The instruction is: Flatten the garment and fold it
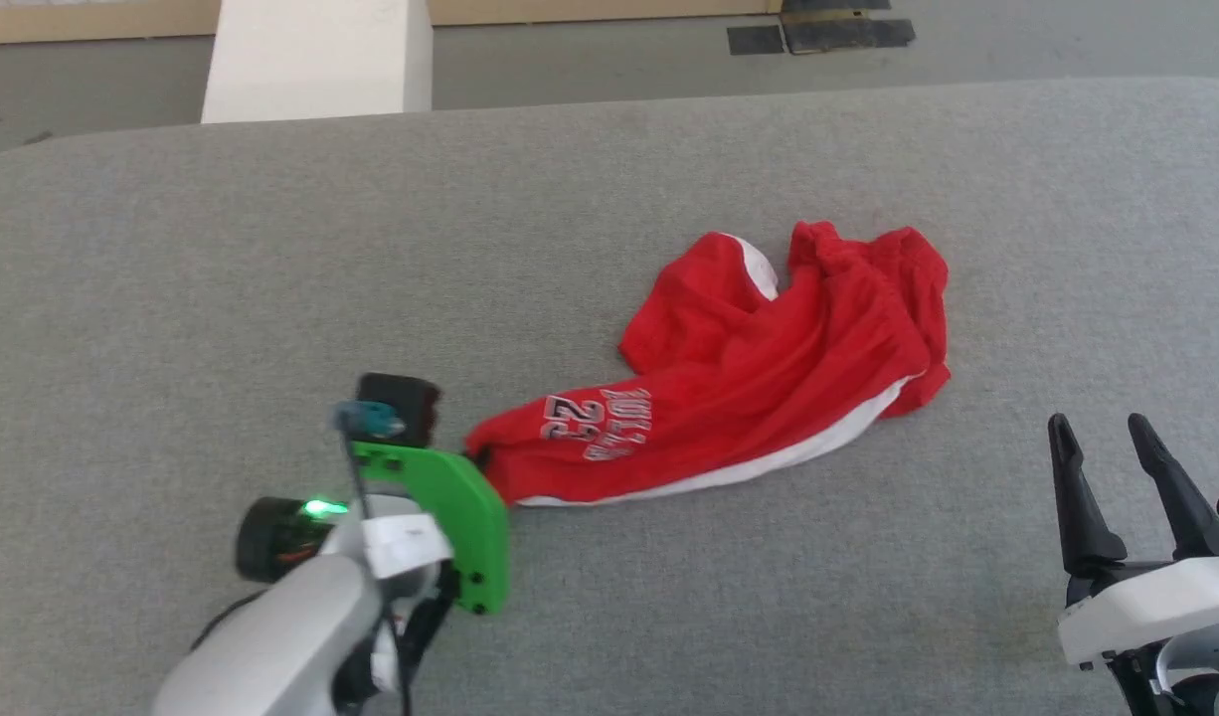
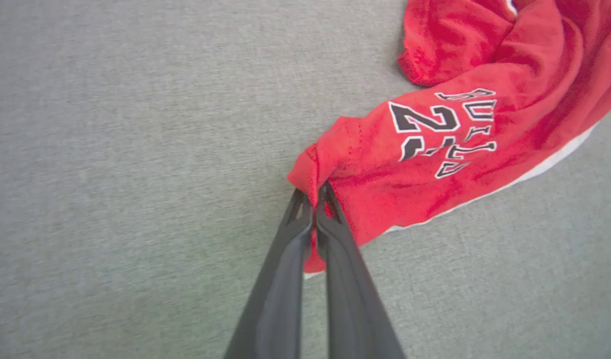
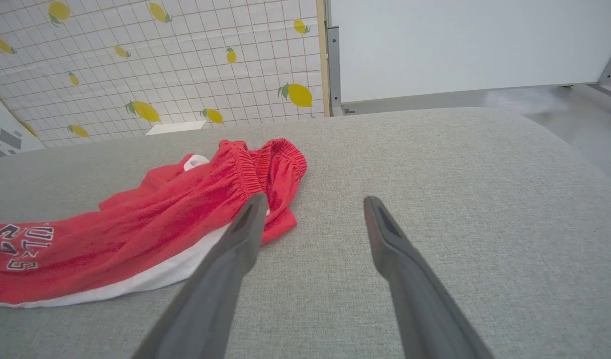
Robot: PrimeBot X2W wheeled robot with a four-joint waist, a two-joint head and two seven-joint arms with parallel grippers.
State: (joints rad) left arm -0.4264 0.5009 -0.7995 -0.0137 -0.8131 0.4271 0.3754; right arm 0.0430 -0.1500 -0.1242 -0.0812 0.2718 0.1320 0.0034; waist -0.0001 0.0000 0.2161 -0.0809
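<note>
"Shorts [image 1: 749,378] first: what is your left claw [image 2: 313,192] doing with them?"

"Pinching the hem corner of the printed leg, fingers pressed together on the cloth, low over the grey worktop [image 1: 172,249]. I'd say I hold there so I can drag that leg out straight."

"And further out?"

"The print [image 2: 445,132] lies fairly smooth, but the waistband [image 3: 245,169] end is bunched and folded over itself. My right claw [image 3: 315,202] sits near it, spread and empty, likely so it can take that end."

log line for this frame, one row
left gripper: shut on garment leg hem | right gripper: open, off the cloth | garment: crumpled, not folded
</note>
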